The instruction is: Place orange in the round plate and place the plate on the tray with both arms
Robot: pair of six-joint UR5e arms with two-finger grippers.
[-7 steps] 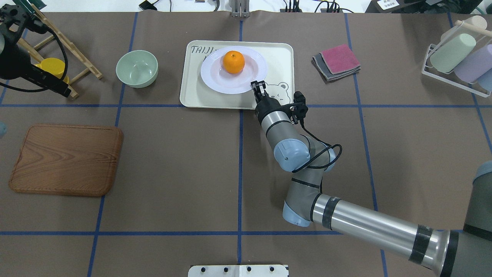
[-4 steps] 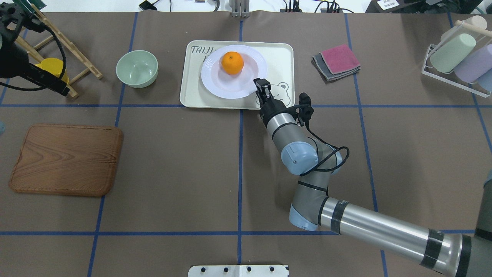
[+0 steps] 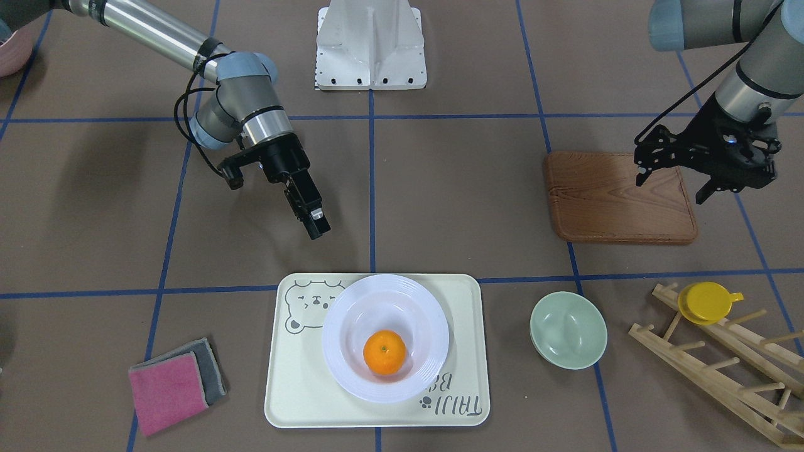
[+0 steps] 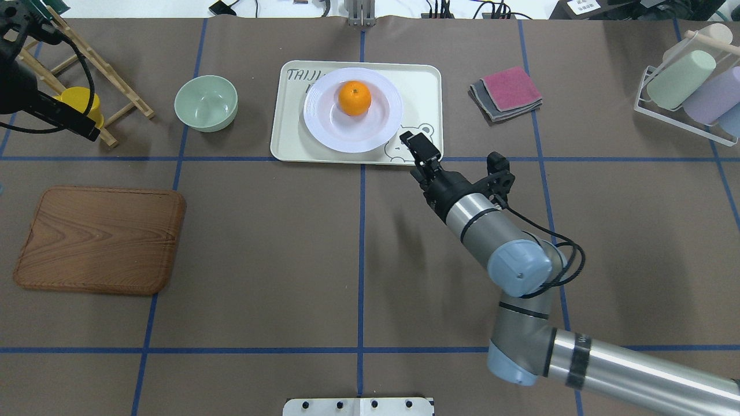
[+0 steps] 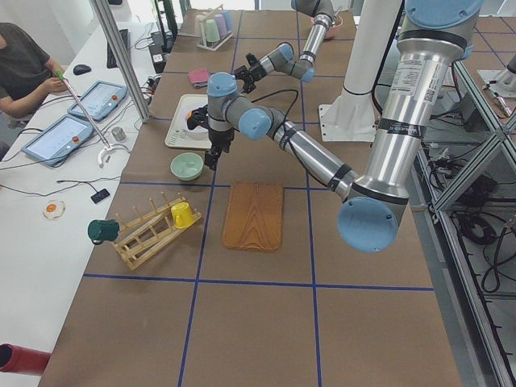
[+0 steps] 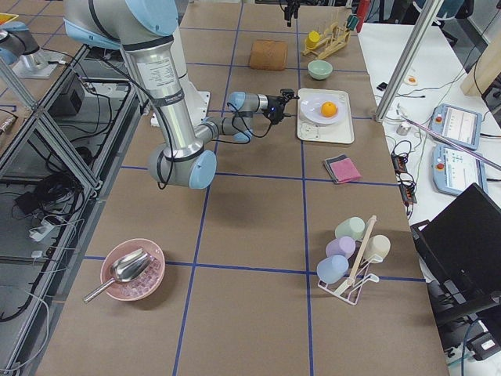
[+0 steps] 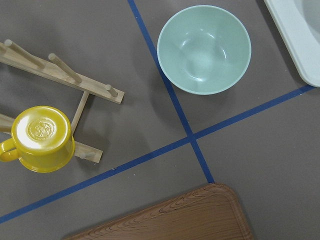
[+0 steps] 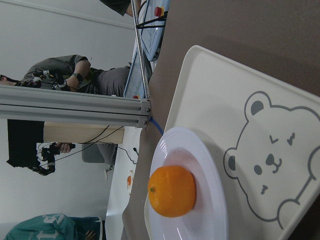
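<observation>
Release is the change. A second ago the right gripper (image 4: 422,145) sat on the rim of the plate (image 4: 347,132), at the side nearest the robot. Now it has pulled back off the plate and hangs over the corner of the tray (image 4: 287,138) with the bear face, holding nothing. I cannot tell whether its fingers are open or closed. The plate has slid slightly on the tray since then and now lies flat inside the tray's lip. The orange (image 4: 354,97) rests in the plate's sunken centre, toward the far side of the tray. Judging by that, both parts of the task look done, and only clearing the arms away from the tray is left.

The left gripper (image 4: 89,132) hangs well to the left of the tray, beyond the green bowl (image 7: 204,48). The front-facing view shows its fingers clearly, and they are wide open.

The right wrist camera shows the bear face (image 8: 270,160) whole, while the overhead view has the gripper covering part of it. It also shows a seated person (image 8: 75,75) beyond the tray's far side. The left wrist camera catches only a corner of the tray, along with the bowl, a yellow cup (image 7: 42,138) and the edge of a wooden board (image 7: 170,220).
</observation>
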